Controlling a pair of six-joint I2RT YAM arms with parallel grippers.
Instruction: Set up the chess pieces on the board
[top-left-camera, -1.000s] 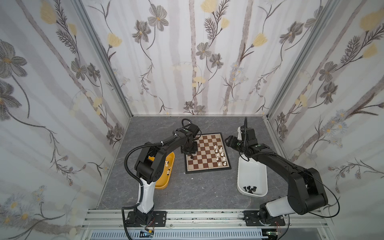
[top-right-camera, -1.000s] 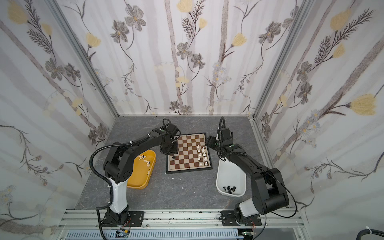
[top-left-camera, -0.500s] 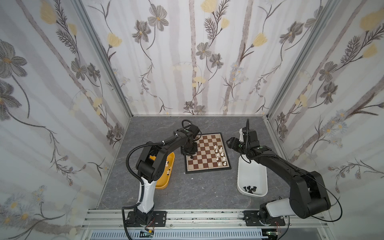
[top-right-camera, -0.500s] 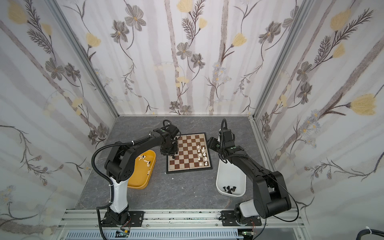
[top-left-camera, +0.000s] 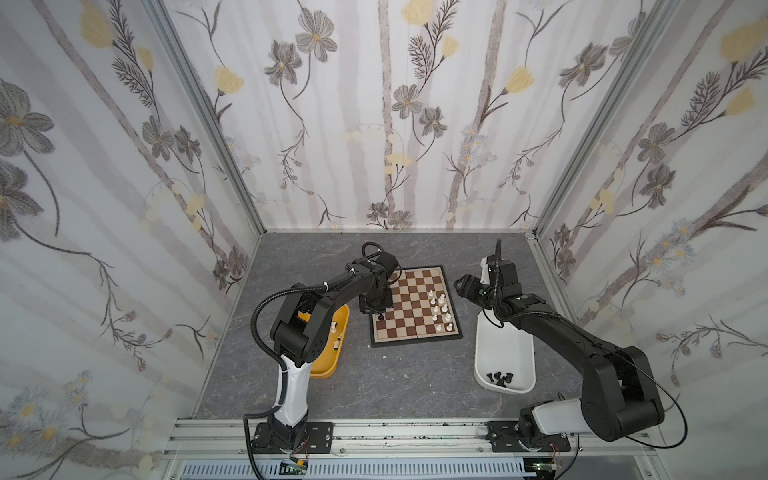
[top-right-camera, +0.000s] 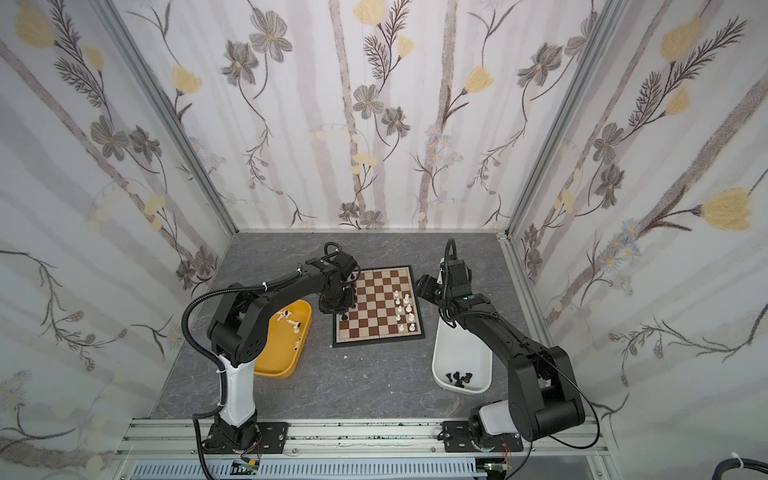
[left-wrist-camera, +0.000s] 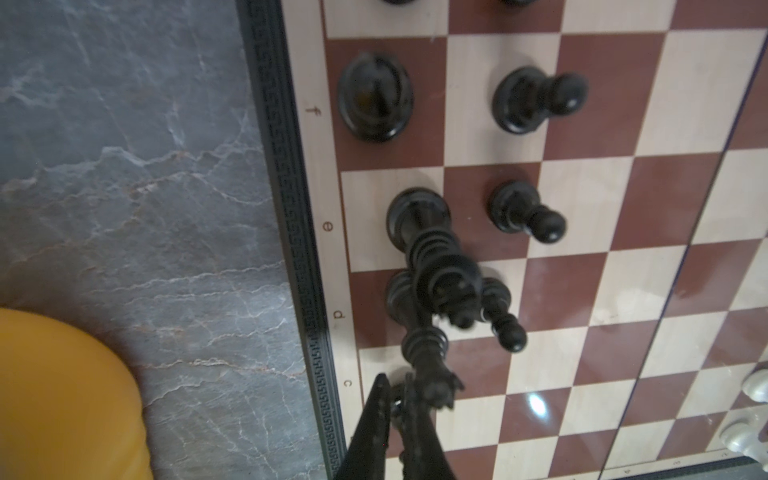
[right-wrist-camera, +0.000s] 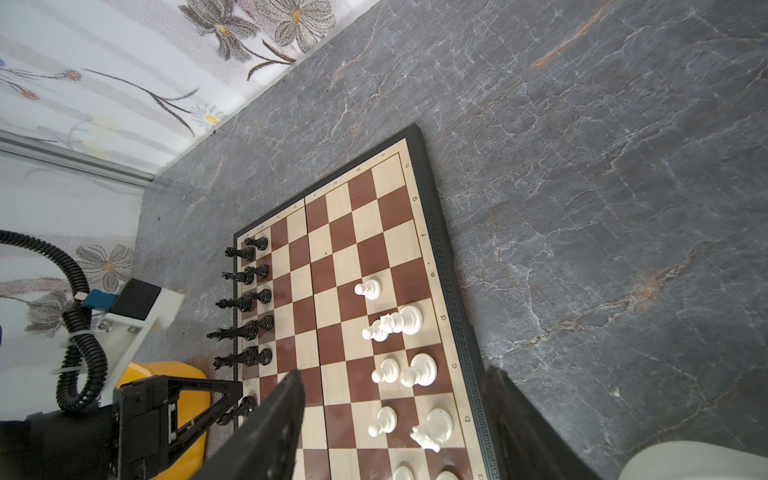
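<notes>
The board (top-left-camera: 415, 341) lies mid-table, also in the other top view (top-right-camera: 379, 342). Black chess pieces (right-wrist-camera: 249, 299) line its left edge and white chess pieces (top-left-camera: 440, 307) its right side. My left gripper (top-left-camera: 377, 311) points down at that left edge, shut on a black piece (top-left-camera: 380, 318) that stands on the c square by the rim. In the left wrist view its fingertips (left-wrist-camera: 380, 390) pinch that piece beside a tall black piece (left-wrist-camera: 432, 374). My right gripper (top-left-camera: 459, 286) hovers open by the board's right edge, holding nothing, jaws wide over white pieces (right-wrist-camera: 419, 370).
A yellow tub (top-left-camera: 332, 353) with a few white pieces (top-left-camera: 334, 332) sits left of the board, under the left arm. A white tub (top-left-camera: 505, 353) holding several black pieces (top-left-camera: 500, 377) lies right of it. Papered walls close in three sides.
The left gripper's jaws have closed on the black piece at the board's left edge. The right arm has shifted slightly to the right, its jaws still wide.
</notes>
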